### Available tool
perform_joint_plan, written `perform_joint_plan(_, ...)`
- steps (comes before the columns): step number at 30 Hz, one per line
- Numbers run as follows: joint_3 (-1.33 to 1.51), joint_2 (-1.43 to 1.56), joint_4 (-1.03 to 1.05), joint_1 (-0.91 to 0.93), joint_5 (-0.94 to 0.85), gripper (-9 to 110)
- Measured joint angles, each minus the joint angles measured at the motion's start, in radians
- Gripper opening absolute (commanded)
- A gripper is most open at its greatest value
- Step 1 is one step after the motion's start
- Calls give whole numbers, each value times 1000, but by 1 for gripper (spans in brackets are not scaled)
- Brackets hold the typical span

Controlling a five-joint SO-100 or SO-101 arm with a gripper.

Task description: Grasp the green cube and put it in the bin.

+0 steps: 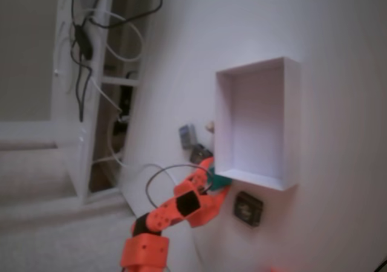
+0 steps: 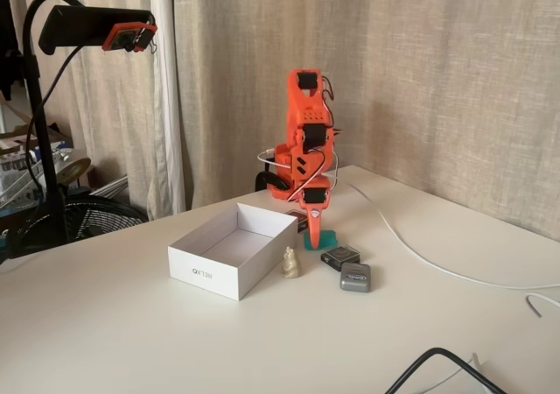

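Smooth white table (image 2: 131,341); orange tool (image 2: 316,233) clenched on matte green cube (image 2: 325,239), beside thin-walled rectangular bin (image 2: 203,271).

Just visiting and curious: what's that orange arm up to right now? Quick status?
Gripper down at the green cube, jaw state unclear. Cube on the table, outside the bin. Bin looks empty. Dark block and small figurine close by.

Surface (image 2: 131,324): carries all items. Bin (image 2: 234,249): left of centre in a fixed view, nothing visible inside. Small figurine (image 2: 290,263): just beside the bin's right wall. Green cube (image 2: 325,238): right of the bin's far corner, directly beneath the claw (image 2: 315,229), which points down at it. Two small blocks (image 2: 339,256) (image 2: 355,277): right of the figurine, before the cube. Cable (image 2: 437,267): trailing right across the surface.
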Motion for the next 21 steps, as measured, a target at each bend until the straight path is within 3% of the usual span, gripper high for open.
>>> perform_joint_plan(16,-5,-8,12,-25,-8,27)
perform_joint_plan(21,-6,-8,12,-31,-8,17)
